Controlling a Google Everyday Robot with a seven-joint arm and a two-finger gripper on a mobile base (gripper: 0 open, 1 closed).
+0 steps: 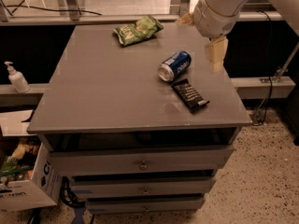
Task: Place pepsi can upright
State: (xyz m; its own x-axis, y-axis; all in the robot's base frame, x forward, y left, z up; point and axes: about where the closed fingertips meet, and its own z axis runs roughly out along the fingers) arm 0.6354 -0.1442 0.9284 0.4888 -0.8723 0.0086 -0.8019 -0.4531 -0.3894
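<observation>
— Where do we find the end effector (198,44)?

— Over the far right corner of the worktop (103,87), hanging off the pale arm that comes in from the upper right. We see its two cream fingers (217,54) spread wide, one pointing down and one out to the left, with nothing between them: it is released.

— And the pepsi can (174,65)?

— Just left of the downward finger and a little nearer the camera. It lies on its side on the worktop, silver end turned toward the front left, apart from the fingers.

— What lies further out?

— Just below the can, nearer to us than the end effector, a flat black snack bar wrapper (190,95) lies at a slant; we cannot tell whether it touches the can. Well left of the end effector, by the far edge, sits a green snack bag (138,30). Under the worktop are drawers (140,160). Far left, on a ledge, stands a soap dispenser (17,77), with a cardboard box (28,185) on the floor below it.
</observation>
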